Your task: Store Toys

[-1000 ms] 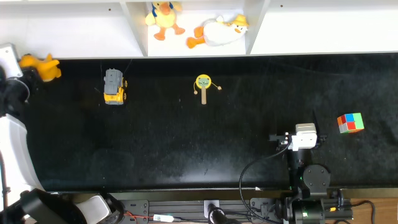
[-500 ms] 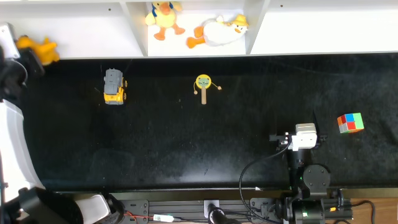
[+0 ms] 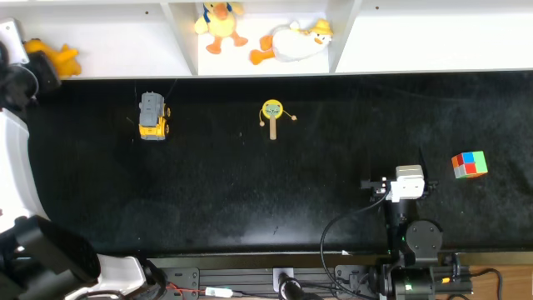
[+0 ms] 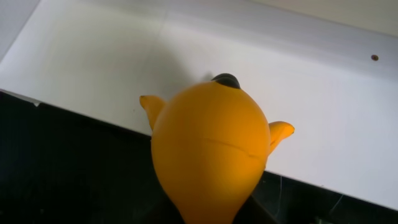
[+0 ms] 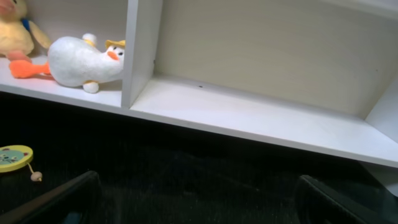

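The orange toy [image 4: 211, 155] looks like a smooth, rounded squeaky-bird type thing: a fat teardrop body, two little stub wings, and something dark on the far end. Best guess is hollow rubber or vinyl, so light and a bit squishy, and probably slick on that glossy skin. The narrow end is the sensible place to hold it, since the fat belly would likely pop out of a pinch. That's how the left gripper [image 3: 35, 73] seems to have it, clamped on the tapered end. The toy sits right at the front lip of the white shelf's [image 3: 416, 50] left compartment, partly over the shelf floor. Whether it's touching the floor or just above it can't be told.

Toy count is six, one of each:
- the orange toy, in the gripper
- a yellow plush duck [image 3: 221, 21] and a white plush duck [image 3: 291, 40], both in the middle compartment
- a yellow toy truck [image 3: 152, 115], a little rattle drum [image 3: 272, 112] and a colour cube [image 3: 469, 164], all on the black mat [image 3: 250, 183] and well apart from each other

The plushies are soft and easy. The cube and truck look hard, and the drum's thin handle looks fiddly.

The right gripper [image 5: 199, 205] sits low near its base with fingers spread wide and nothing in them. The cube is the toy nearest to it.
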Controlling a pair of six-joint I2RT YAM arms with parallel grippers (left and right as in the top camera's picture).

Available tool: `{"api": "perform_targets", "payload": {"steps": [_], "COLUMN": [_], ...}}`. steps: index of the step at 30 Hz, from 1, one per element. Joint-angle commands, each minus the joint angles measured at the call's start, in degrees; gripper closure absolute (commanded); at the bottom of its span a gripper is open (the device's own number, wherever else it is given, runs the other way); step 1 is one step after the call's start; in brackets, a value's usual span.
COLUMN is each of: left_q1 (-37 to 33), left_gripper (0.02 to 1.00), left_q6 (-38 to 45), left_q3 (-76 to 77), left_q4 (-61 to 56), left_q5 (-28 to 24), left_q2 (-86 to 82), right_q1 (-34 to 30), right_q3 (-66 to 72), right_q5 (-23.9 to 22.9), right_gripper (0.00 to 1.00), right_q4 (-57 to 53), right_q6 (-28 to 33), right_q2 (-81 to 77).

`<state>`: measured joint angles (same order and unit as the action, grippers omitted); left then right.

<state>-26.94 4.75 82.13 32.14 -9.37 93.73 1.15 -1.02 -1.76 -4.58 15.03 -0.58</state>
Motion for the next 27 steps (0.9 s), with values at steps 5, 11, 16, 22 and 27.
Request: {"api": "perform_targets", "payload": {"steps": [5, 11, 16, 22, 27], "left_q1": [0.72, 1.14, 1.95, 2.38, 2.38], "left_gripper": [0.91, 0.91, 0.882, 0.875, 0.875], "left_q6": [-0.81, -1.86, -1.86, -2.12, -2.12], "left_q3": [1.97, 1.97, 1.97, 1.97, 1.97], "left_q4": [-2.47, -3.52, -5.2, -5.95, -7.21], "left_q5": [0.46, 0.46, 0.46, 0.46, 0.44], "left_q2": [2.21, 4.59, 5.11, 5.53, 6.1], "right_q1": [-0.15, -0.15, -0.15, -0.15, -0.15], "right_q3": [0.76, 0.76, 0.76, 0.76, 0.76], "right_q5": [-0.15, -0.15, -0.15, -0.15, -0.15], "right_gripper": [0.005, 0.007, 0.007, 0.007, 0.005], "right_q4": [0.26, 0.28, 0.28, 0.28, 0.28], "right_q6": [0.0, 0.0, 0.0, 0.0, 0.0], "right_q2": [0.33, 0.33, 0.33, 0.33, 0.31]}}
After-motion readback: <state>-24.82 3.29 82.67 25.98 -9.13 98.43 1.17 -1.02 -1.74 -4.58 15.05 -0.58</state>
